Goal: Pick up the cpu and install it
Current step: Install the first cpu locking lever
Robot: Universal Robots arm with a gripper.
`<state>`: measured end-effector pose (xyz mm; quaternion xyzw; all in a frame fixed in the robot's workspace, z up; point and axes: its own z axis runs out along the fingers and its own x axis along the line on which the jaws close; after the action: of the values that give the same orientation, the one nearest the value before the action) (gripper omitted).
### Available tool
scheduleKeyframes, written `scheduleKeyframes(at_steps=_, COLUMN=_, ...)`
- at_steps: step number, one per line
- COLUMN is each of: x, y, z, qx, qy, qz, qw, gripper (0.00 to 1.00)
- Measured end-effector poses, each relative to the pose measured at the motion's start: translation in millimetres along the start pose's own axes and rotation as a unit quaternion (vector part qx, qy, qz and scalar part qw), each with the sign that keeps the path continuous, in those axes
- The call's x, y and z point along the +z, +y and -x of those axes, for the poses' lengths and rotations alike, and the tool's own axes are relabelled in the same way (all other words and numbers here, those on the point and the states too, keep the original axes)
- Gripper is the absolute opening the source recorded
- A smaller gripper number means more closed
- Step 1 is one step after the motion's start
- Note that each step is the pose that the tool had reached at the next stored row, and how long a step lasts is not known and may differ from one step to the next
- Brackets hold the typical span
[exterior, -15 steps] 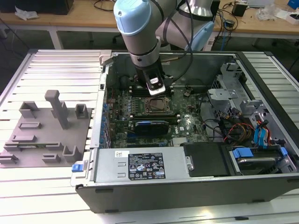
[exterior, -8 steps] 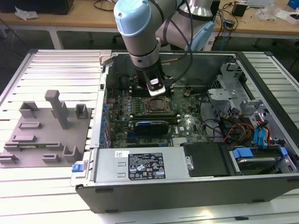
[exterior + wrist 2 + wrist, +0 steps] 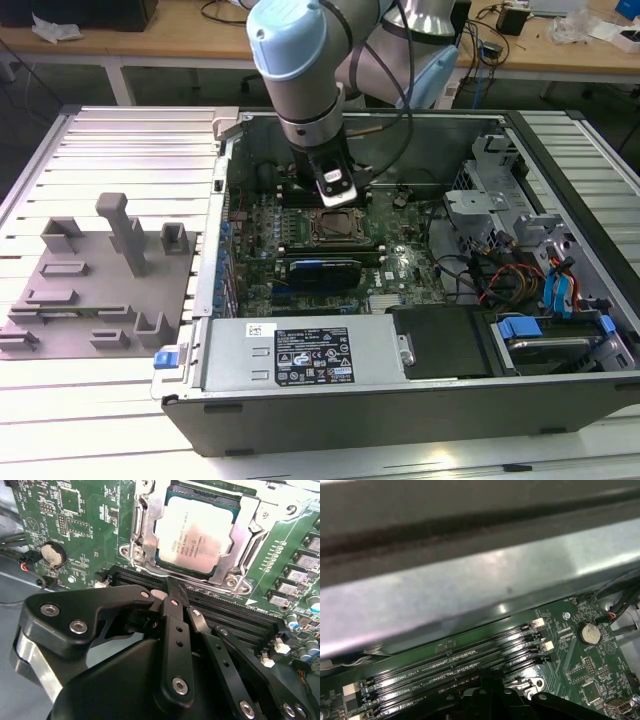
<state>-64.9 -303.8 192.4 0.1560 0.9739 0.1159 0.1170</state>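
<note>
The cpu (image 3: pixel 195 535) is a pale silver square chip lying flat inside the metal socket frame (image 3: pixel 145 540) on the green motherboard (image 3: pixel 85 525). In the second wrist view my gripper (image 3: pixel 171 587) hovers just beside the socket, over the memory slots, with its black fingers drawn together and nothing between them. In the exterior view the gripper (image 3: pixel 337 197) points down into the open computer case, right above the socket (image 3: pixel 335 228). Its dark tip (image 3: pixel 487 682) also shows over the memory slots in the first wrist view.
Black memory slots (image 3: pixel 450 660) and a coin battery (image 3: pixel 590 633) flank the socket. A power supply with a white label (image 3: pixel 310 355) lines the case's near side, and drive bays with cables (image 3: pixel 530 270) sit at the exterior view's right. A grey fixture plate (image 3: pixel 100 280) lies at its left.
</note>
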Motion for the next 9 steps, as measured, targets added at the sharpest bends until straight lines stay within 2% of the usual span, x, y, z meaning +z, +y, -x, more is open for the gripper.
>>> scheduleKeyframes(at_steps=6, x=2.4, y=1.5, z=5.3, qx=-0.003, qy=0.0006, qz=0.0006, qw=1.0, gripper=0.11)
scheduleKeyframes(at_steps=7, x=3.4, y=2.2, z=7.9, qx=-0.004, qy=0.0008, qz=0.0005, qw=1.0, gripper=0.11)
scheduleKeyframes(at_steps=8, x=-3.4, y=4.2, z=9.6, qx=-0.005, qy=0.0009, qz=0.0008, qw=1.0, gripper=0.11)
scheduleKeyframes(at_steps=9, x=-21.6, y=8.0, z=13.7, qx=-0.006, qy=-0.0002, qz=-0.0031, qw=1.0, gripper=0.11)
